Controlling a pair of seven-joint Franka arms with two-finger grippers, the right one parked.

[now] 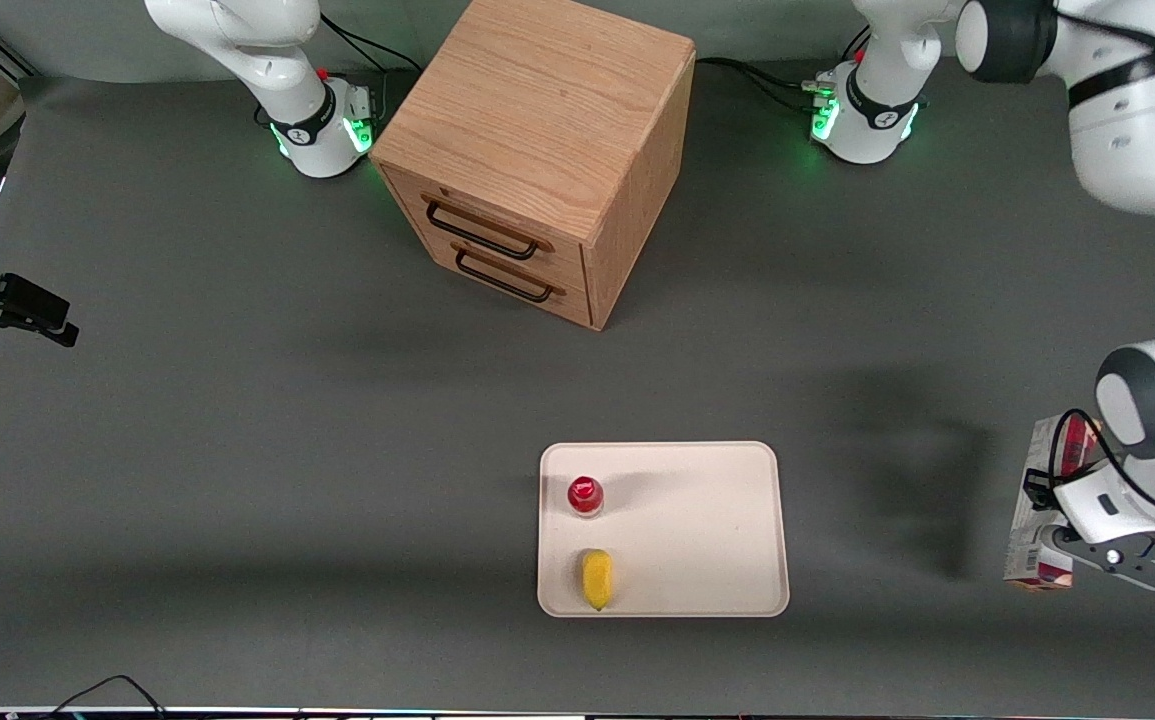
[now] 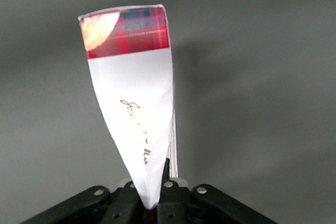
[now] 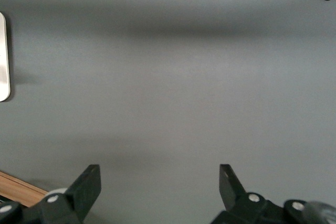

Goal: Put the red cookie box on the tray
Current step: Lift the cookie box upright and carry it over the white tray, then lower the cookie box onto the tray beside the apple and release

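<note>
long narrow red plaid cardboard cookie box [image 2: 134,98], white end | long axis running away from the wrist camera | black two-finger gripper [image 2: 152,195] clamped on its white end, toward working arm's table end

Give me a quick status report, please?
Gripper shut on red cookie box, at working arm's end. Not yet over tray. Tray holds bottle and yellow item.

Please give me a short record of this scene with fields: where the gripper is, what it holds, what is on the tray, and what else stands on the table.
gripper: left gripper, toward the working arm's end of the table, away from the tray
held: red cookie box, clamped between the fingers at its white end
box on tray: not yet
tray: carries a red-capped bottle and a yellow object, the bottle farther from the front camera
also on table: wooden drawer cabinet, both drawers closed
</note>
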